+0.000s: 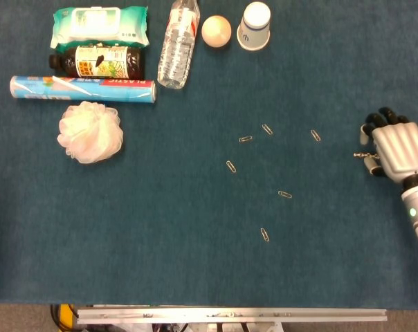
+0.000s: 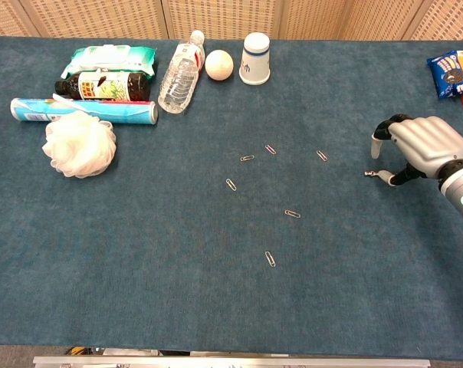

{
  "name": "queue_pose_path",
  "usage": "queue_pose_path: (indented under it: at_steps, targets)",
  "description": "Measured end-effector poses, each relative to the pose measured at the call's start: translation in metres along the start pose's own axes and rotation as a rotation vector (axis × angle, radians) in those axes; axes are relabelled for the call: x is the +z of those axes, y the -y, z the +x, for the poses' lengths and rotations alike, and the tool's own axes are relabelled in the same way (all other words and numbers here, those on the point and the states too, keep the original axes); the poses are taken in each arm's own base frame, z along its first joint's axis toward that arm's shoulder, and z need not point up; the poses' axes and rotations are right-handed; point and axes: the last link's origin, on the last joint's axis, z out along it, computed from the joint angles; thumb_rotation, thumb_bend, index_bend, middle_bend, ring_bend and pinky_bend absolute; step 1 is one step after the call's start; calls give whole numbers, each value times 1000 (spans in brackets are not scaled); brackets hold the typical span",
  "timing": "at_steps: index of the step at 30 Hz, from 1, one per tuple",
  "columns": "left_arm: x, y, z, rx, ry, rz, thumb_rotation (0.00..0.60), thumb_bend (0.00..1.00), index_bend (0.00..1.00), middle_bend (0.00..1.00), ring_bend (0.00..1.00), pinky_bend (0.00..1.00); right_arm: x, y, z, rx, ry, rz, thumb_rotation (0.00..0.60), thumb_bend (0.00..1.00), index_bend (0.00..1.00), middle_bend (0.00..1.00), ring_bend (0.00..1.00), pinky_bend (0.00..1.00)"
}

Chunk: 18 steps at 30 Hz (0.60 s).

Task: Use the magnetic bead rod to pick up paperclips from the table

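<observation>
Several paperclips lie scattered on the blue table, among them one (image 1: 315, 135) nearest my right hand, one (image 1: 285, 194) in the middle and one (image 1: 264, 234) closest to the front. The magnetic bead rod (image 1: 358, 155) lies flat at the right, only its left tip poking out from under my right hand (image 1: 396, 149). In the chest view that hand (image 2: 419, 146) arches over the rod (image 2: 370, 175). Its thumb is down beside the rod and the other fingers are curled above it with a gap between. My left hand is out of sight but for a fingertip at the left edge of the head view.
At the back left lie a wipes pack (image 1: 100, 25), a dark bottle (image 1: 97, 61), a plastic-wrap tube (image 1: 83, 89), a white bath puff (image 1: 90, 131), a water bottle (image 1: 179, 43), a pale ball (image 1: 216, 30) and a paper cup (image 1: 254, 25). Snack packets (image 2: 452, 74) sit at the far right.
</observation>
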Motion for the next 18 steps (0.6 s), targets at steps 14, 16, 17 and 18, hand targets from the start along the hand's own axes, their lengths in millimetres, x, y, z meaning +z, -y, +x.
queue_pose_path:
  at_steps: [14,16,17,18]
  targets:
    - [-1,1,2,-7,-5,-2,600,137,416,435,355,534,5,5,-5,-38,39,0,600,317,493,280,147,312]
    - [-2,1,2,-8,-7,-1,600,137,416,435,355,534,6,6,-6,-44,41,2,600,316,493,280,147,312]
    - [-2,1,2,-8,-8,-1,600,137,416,435,355,534,6,7,-6,-46,41,1,600,316,493,280,147,312]
    - [-2,2,2,-9,-8,-1,600,137,416,435,355,534,6,7,-7,-48,42,1,600,316,493,280,148,312]
